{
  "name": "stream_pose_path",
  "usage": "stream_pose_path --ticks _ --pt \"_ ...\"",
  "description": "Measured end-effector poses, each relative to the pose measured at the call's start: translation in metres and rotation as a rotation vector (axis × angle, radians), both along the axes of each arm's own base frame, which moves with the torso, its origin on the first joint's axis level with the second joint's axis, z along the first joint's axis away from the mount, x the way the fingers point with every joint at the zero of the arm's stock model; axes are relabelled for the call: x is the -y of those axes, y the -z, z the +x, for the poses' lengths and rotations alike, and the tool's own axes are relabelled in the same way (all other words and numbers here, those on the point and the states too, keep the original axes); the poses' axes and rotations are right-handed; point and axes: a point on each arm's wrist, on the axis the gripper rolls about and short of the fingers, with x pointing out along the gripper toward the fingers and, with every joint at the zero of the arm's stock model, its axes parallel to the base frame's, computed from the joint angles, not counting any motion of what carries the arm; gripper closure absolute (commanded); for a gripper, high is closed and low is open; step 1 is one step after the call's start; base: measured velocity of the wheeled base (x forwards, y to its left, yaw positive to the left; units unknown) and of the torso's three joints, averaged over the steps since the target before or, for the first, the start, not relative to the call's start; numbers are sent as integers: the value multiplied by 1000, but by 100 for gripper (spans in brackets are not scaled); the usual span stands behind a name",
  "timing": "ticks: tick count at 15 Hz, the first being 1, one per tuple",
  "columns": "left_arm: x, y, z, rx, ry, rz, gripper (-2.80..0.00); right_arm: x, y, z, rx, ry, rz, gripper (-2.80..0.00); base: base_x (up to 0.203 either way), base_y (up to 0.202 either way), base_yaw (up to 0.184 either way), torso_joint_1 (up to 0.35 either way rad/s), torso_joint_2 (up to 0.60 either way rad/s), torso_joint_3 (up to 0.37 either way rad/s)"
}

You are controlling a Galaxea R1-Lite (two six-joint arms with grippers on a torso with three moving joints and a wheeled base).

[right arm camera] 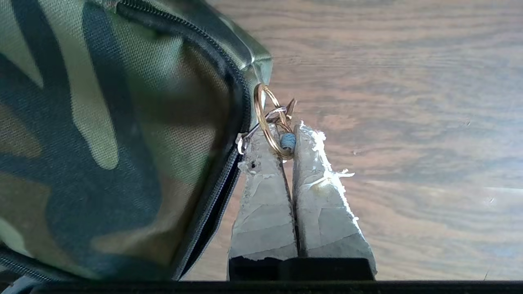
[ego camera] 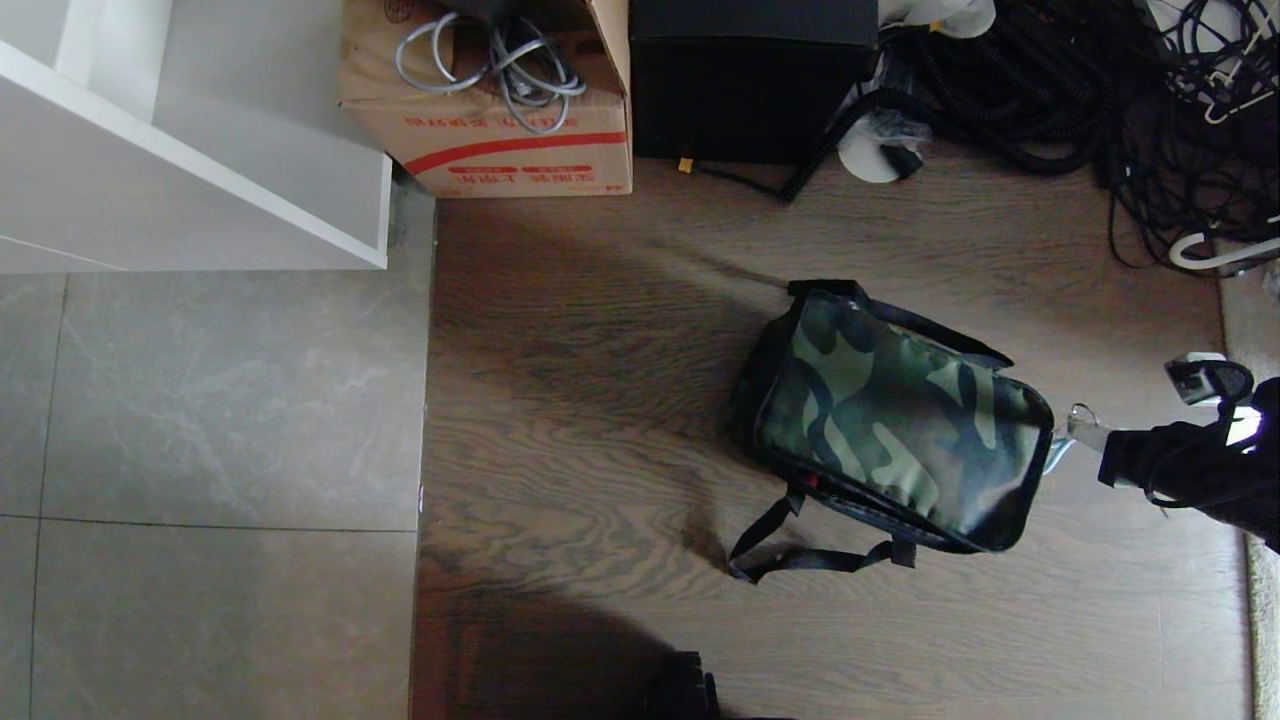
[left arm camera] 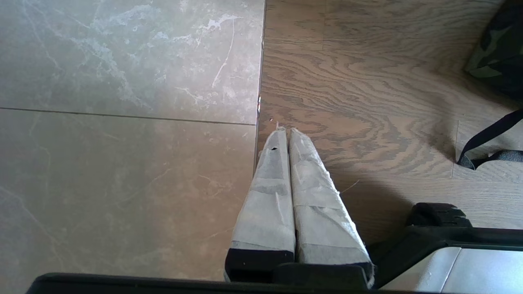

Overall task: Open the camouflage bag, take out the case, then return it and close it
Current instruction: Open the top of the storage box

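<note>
The camouflage bag (ego camera: 890, 420) lies on the wooden floor, its lid down and its black straps (ego camera: 800, 555) trailing toward me. At the bag's right-hand corner my right gripper (ego camera: 1085, 432) is shut on the gold ring pull (right arm camera: 265, 118) of the black zipper (right arm camera: 229, 81). The ring and a small blue bead sit pinched between the taped fingertips, where the right gripper (right arm camera: 282, 134) meets the bag's side (right arm camera: 102, 143). My left gripper (left arm camera: 284, 131) hangs shut and empty over the seam between tile and wood, well left of the bag's corner (left arm camera: 496, 53). The case is hidden.
A cardboard box (ego camera: 500, 110) with cables and a black cube-shaped box (ego camera: 750, 80) stand at the back. Tangled black cables (ego camera: 1100, 90) fill the back right. A white shelf unit (ego camera: 200, 150) is at the back left over grey tile (ego camera: 200, 450).
</note>
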Motion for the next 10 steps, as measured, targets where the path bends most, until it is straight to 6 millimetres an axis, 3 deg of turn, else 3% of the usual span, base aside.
stream_pose_path --ticks 8,9,10 --pt "0 0 0 1 0 0 0 3 -1 6 48 6 6 0 0 0 0 0 0 0" --pt "0 0 0 0 0 0 0 3 0 5 44 10 22 -280 0 0 0 0 0 0" --pt "0 0 0 0 0 0 0 3 1 6 43 12 26 -280 0 0 0 0 0 0"
